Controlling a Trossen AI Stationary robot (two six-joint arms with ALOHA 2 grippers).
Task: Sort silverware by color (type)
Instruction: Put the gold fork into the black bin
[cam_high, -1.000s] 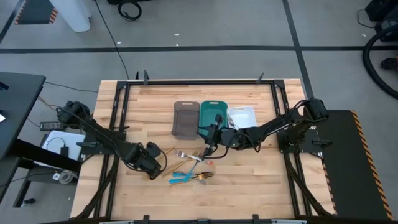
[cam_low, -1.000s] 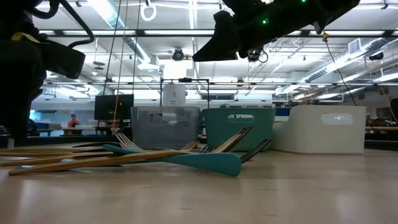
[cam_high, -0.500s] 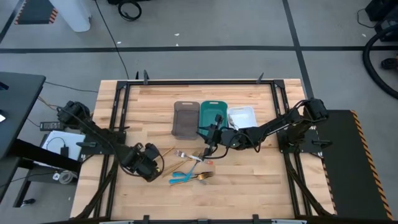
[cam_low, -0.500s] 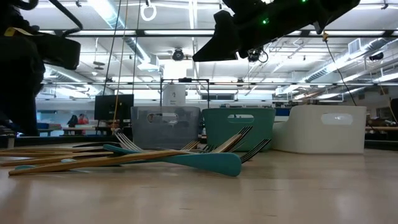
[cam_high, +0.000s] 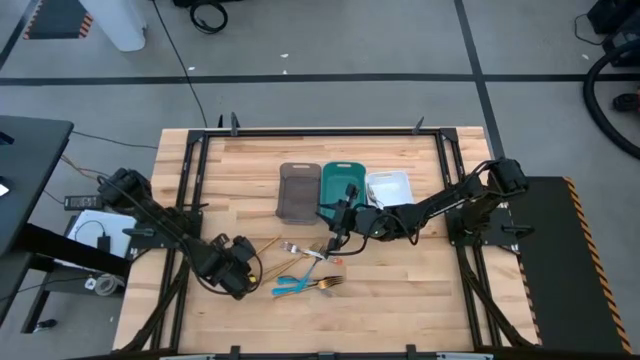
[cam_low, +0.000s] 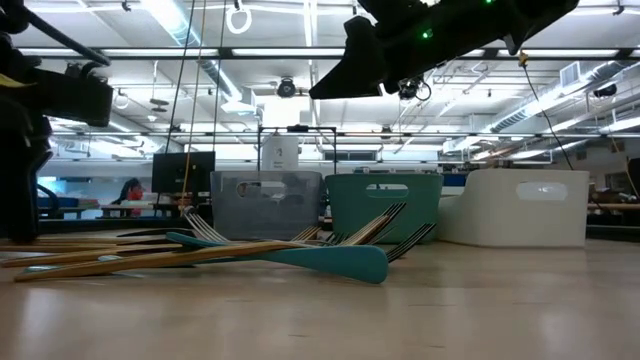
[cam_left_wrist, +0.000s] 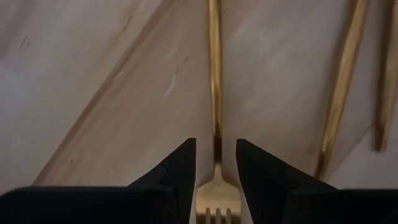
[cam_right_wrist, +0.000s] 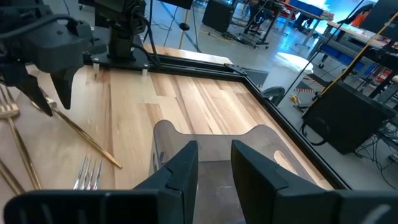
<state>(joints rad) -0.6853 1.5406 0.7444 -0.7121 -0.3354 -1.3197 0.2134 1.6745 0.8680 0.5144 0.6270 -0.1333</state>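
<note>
The silverware lies in a loose pile (cam_high: 305, 270) on the wooden table, with gold forks and blue-handled pieces (cam_low: 300, 258) crossing each other. My left gripper (cam_high: 240, 280) stands at the pile's left, pointing steeply down and part open around a gold fork (cam_left_wrist: 214, 74). My right gripper (cam_high: 333, 232) hovers above the pile's far side, in front of the teal tray (cam_high: 340, 185). It is open, with nothing between its fingers (cam_right_wrist: 186, 168). My left gripper has the gold fork between its two open fingers at the neck, just above the tines (cam_left_wrist: 216, 180). The fingers come from above, slanting steeply down, and stand on either side of the fork. Its handle (cam_right_wrist: 87, 140) runs on past the fingertips, flat along the table.
Three trays stand side by side behind the pile: grey-brown (cam_high: 299, 192), teal and white (cam_high: 390, 187). More gold pieces (cam_left_wrist: 345, 87) lie on the wood beside the fork between my left gripper's fingers. Black frame rails (cam_high: 190, 200) border the table's left and right sides.
My left gripper has gone toward the table's left and near edges and sunk a little, turning slightly.
</note>
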